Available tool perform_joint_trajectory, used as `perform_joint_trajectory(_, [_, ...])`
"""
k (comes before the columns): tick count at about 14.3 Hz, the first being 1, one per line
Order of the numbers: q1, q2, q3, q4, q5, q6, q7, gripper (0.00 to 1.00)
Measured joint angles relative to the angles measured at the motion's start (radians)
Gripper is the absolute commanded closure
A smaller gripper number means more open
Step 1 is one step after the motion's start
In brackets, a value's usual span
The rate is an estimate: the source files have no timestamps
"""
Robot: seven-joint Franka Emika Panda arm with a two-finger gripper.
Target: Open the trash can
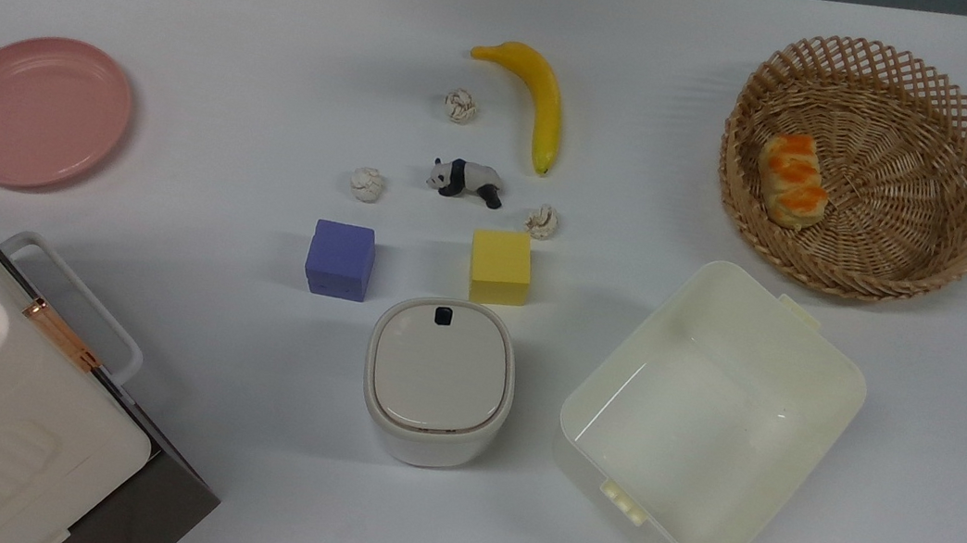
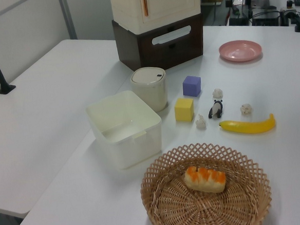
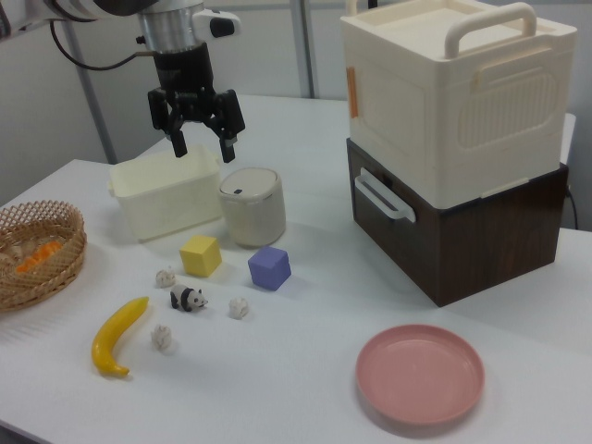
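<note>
While tool (image 3: pixel 203 144) hangs spread above table, trash can (image 3: pixel 252 205) lid shut; arm cut off at frame edge.

The top view looks straight down on the worktop (image 1: pixel 294 4); the left view looks obliquely from the basket (image 2: pixel 206 191) end; the right view looks obliquely from the plate (image 3: pixel 421 375) end; all share the central worktop.

White arm, silver wrist, black hand (image 3: pixel 202 143), black cable
</note>
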Motion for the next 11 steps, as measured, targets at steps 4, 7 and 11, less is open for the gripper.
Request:
perform_joint_trajectory(4, [0.0,-0.001,0.0,-0.004,0.0,-0.028,0.0,0.0])
perform_joint_trajectory(7, [0.0,-0.001,0.0,-0.006,0.0,-0.031,0.0,0.0])
perform_joint_trajectory(11, [0.0,-0.001,0.0,-0.006,0.0,-0.031,0.0,0.0])
